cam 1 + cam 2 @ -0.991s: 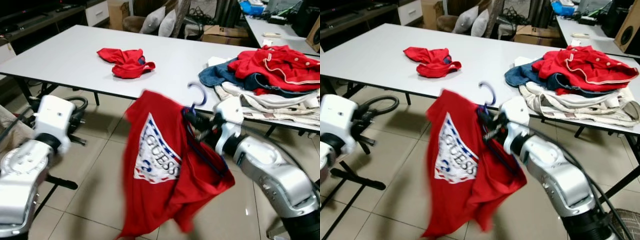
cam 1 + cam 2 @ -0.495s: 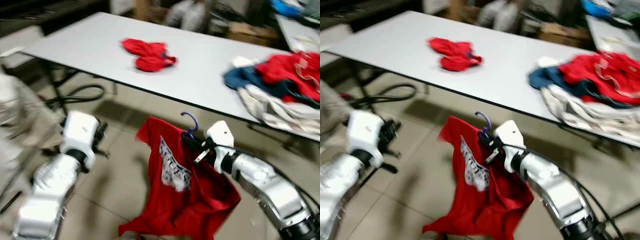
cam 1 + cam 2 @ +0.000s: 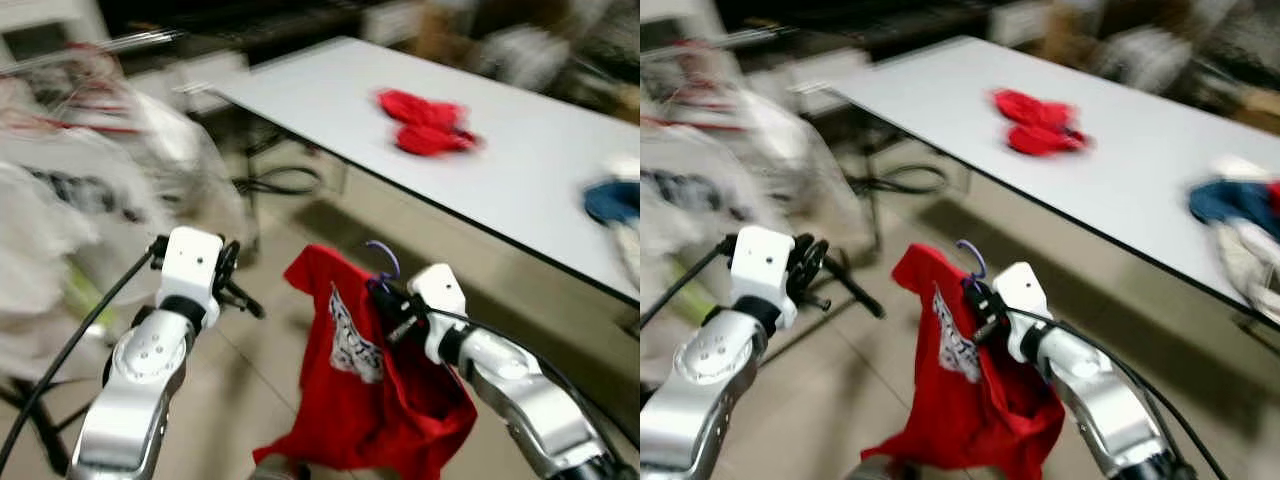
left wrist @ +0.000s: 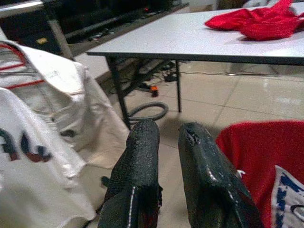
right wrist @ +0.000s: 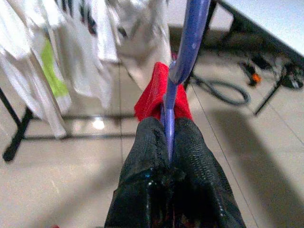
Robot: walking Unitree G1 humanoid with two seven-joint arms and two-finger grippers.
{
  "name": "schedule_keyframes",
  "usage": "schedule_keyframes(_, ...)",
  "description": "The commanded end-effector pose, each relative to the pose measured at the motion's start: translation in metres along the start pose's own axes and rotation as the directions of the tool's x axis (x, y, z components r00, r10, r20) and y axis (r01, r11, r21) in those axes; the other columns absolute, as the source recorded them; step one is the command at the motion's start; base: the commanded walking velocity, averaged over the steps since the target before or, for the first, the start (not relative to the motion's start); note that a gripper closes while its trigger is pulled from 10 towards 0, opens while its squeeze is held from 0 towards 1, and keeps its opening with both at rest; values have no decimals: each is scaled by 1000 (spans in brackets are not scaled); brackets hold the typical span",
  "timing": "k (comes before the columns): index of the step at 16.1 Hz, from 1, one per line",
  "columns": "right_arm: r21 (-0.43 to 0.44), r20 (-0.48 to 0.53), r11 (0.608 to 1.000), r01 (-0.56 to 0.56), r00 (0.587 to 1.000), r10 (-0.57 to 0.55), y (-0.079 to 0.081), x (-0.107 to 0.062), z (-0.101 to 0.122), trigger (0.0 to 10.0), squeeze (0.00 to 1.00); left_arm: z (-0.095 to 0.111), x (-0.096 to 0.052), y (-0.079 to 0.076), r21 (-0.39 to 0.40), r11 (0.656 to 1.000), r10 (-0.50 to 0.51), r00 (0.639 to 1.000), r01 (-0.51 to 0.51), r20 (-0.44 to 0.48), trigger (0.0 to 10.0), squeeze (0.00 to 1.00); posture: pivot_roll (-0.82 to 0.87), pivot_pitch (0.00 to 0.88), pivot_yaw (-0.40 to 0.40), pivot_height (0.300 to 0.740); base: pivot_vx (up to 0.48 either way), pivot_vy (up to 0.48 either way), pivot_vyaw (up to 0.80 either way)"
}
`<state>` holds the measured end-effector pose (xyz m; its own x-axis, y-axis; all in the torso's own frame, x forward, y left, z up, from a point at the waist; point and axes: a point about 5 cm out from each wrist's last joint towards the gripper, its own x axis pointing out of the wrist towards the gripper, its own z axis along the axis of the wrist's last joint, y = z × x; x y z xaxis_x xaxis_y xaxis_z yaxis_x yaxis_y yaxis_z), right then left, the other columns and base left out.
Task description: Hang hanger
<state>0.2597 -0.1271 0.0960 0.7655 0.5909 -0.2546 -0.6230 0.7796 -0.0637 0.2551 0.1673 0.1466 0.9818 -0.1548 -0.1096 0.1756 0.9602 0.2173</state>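
Observation:
A purple hanger (image 3: 385, 262) carries a red T-shirt (image 3: 365, 400) with a white and blue print. My right gripper (image 3: 388, 300) is shut on the hanger's neck just below the hook, and the shirt hangs low over the tiled floor. In the right wrist view the purple hook (image 5: 190, 33) rises from between the pressed fingers (image 5: 142, 142). My left gripper (image 3: 236, 288) is held out at the left, open with nothing in it; its fingers (image 4: 137, 156) point toward the floor near a rack of hung white garments (image 3: 70, 190).
A long white table (image 3: 540, 180) stands at the right with a crumpled red garment (image 3: 430, 125) and a blue one (image 3: 612, 200) on it. Its dark legs (image 4: 118, 90) and a grey cable (image 4: 149, 111) are on the floor. The eye views are blurred.
The whole view has swung left: the table and clothes pile slid right and the garment rack came into view. My right gripper still holds the hanger with the shirt.

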Motion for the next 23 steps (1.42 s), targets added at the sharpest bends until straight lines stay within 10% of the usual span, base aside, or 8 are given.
schedule_keyframes(1,-15,32,1000,15,999,-14,-4,1,5,10000,0,3,3,-1,19,1000,8,1000,-9,13,10000,0,131,6,-1,740,0,-386,800)
schedule_keyframes(9,-30,58,998,-57,997,59,3,17,11,10000,0,1,-2,-3,42,999,28,999,-29,17,10000,0,166,0,-38,740,0,-475,800)
schedule_keyframes(17,-37,82,996,-87,993,89,5,30,14,10000,0,12,-1,5,139,990,3,1000,-7,29,10000,0,198,0,-31,740,0,120,800)
schedule_keyframes(19,-29,88,997,-74,993,77,3,29,14,10000,0,4,4,5,7,999,39,998,-39,-47,10000,0,191,0,-22,740,0,0,800)
schedule_keyframes(23,11,73,1000,-3,997,2,-5,20,6,10000,0,4,7,0,16,1000,25,999,-25,-32,10000,0,172,0,1,740,0,240,800)
